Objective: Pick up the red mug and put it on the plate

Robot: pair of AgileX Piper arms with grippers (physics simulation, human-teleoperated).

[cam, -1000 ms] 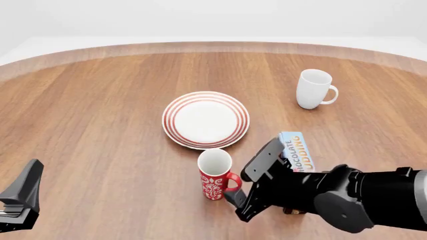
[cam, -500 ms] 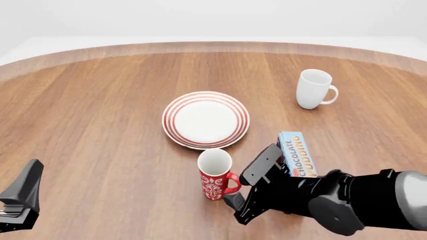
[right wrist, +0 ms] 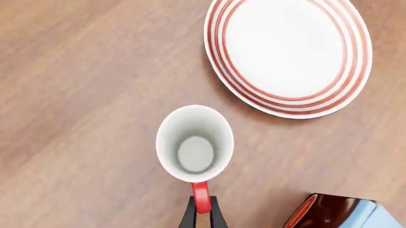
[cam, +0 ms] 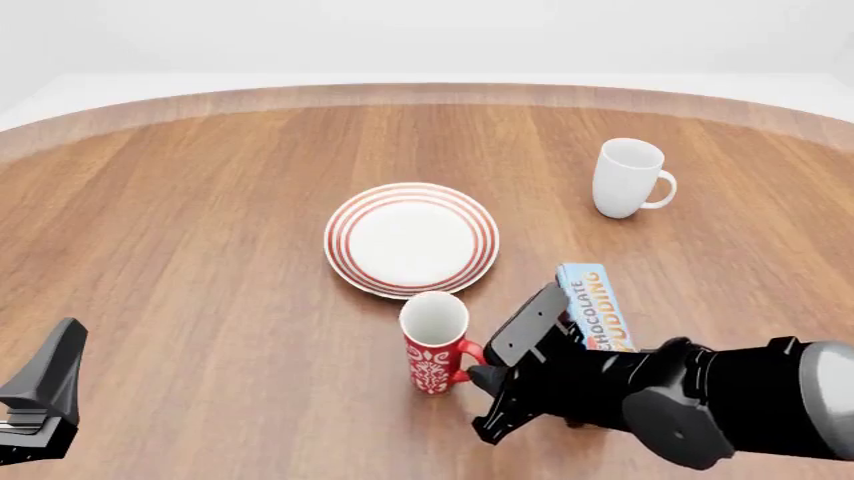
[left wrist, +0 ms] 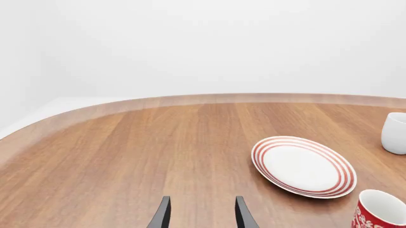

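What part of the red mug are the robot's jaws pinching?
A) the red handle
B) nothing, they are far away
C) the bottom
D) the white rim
A: in the right wrist view the right gripper has its jaws closed on either side of the handle of the red mug, not on its rim or bottom.

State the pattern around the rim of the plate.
Concentric red rings on white circle the plate; the right wrist view shows them best.
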